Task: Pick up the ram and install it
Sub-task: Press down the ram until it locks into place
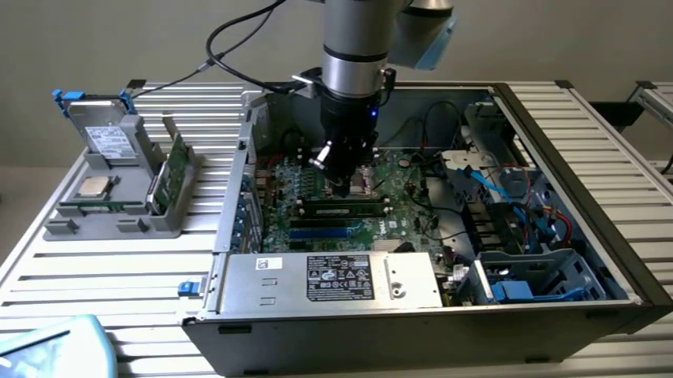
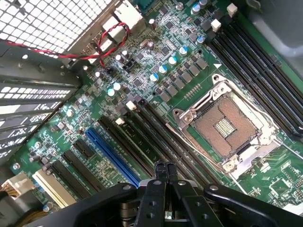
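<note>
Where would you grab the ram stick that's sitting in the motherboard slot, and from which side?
Take the ram by its top long edge, near the middle, coming straight down from above. It stands on edge in its slot on the motherboard, so only that upper strip is exposed. Pinch across its two flat faces; the neighbouring blue slot looks empty, leaving room on that side.

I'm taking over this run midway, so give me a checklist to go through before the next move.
1. Claw shut: ok.
2. Ram lying in a motherboard slot, no longer in the claw: ok.
3. Claw tips right above the ram: ok.
4. Ram fully seated, end latches closed: cannot tell.
5. Open processor socket apart from the claw: ok.
6. Blue cables away from the claw: ok.
</note>
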Motion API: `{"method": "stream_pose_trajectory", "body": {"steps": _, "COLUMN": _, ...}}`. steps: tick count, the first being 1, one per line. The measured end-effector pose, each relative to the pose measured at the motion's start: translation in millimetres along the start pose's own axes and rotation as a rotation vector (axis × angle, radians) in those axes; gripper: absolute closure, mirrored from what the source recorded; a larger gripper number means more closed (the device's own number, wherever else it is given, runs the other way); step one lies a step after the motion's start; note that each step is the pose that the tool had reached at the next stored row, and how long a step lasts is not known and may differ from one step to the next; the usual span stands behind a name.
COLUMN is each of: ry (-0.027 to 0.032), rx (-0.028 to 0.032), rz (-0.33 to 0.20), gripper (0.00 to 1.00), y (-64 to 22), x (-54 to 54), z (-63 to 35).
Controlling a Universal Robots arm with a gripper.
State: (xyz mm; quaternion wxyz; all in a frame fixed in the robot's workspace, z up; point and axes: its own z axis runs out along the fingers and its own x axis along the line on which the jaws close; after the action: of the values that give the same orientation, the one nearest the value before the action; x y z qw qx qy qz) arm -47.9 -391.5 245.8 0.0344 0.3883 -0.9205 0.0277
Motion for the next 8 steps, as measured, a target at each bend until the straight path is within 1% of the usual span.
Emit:
{"method": "stream_pose_trajectory", "body": {"steps": 3, "ry": -0.0025, "rx": 0.0006, "rz": 0.029, "gripper": 0.89, "y": -0.1, "x": -0.1, "z": 0.0}}
{"method": "stream_pose_trajectory", "body": {"steps": 5, "ry": -0.0063, "rx": 0.0031, "rz": 0.051, "gripper": 0.89, "y": 0.0, "x": 0.0, "z": 0.1}}
{"method": "stream_pose_trajectory", "body": {"steps": 8, "ry": -0.0135, "rx": 0.0083, "rz": 0.083, "gripper": 0.89, "y": 0.0, "x": 0.0, "z": 0.1}}
